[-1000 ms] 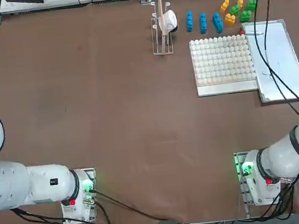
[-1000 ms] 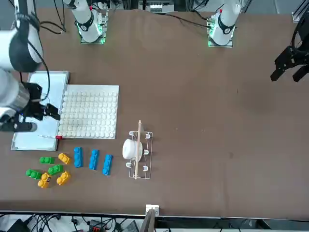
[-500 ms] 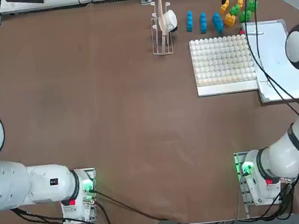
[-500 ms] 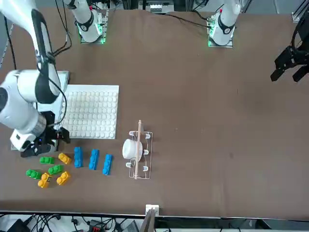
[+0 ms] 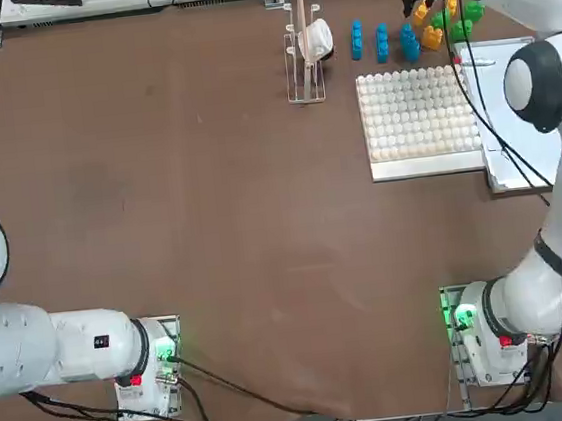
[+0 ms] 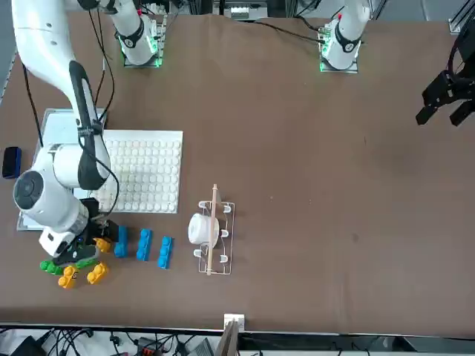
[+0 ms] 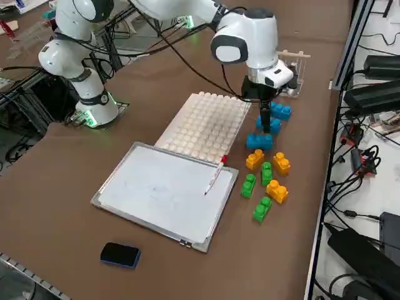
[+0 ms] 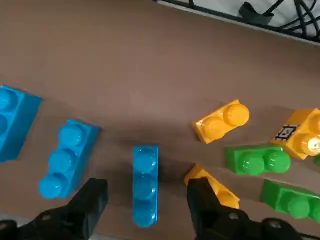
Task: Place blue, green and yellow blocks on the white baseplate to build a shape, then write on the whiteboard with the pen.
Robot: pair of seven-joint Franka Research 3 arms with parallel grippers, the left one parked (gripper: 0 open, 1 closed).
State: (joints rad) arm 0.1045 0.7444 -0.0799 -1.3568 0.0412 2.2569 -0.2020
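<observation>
Since a second ago, the right arm has swung from above the whiteboard out past the far edge of the white baseplate and dropped low over the loose blocks. Its end effector (image 8: 145, 210) now points down with its two dark fingers (image 8: 90, 202) spread wide, one on each side of a blue block (image 8: 145, 186); the block lies between them and neither finger is seen touching it. Nothing is held.

On the brown counter (image 5: 210, 208), three blue blocks lie in a short row beyond the far edge of the white baseplate (image 5: 419, 116); the end effector straddles the one nearest the mixed pile. In the wrist view the second blue block (image 8: 65, 165) and the third blue block (image 8: 12, 122) lie off to one side, apart from each other. On the other side sit a yellow block (image 8: 222, 121), another yellow block (image 8: 212, 185) just beside one finger, and a green block (image 8: 257, 161).

The whiteboard (image 7: 156, 190) lies flat beside the baseplate, on the robot's right. The pen (image 7: 214, 175) rests on the whiteboard's far corner, red end towards the blocks. A small dark blue eraser (image 7: 120, 254) sits on the counter near the whiteboard's opposite end. A wooden rack (image 5: 302, 47) holding a white cup stands left of the blue blocks in the top view.
</observation>
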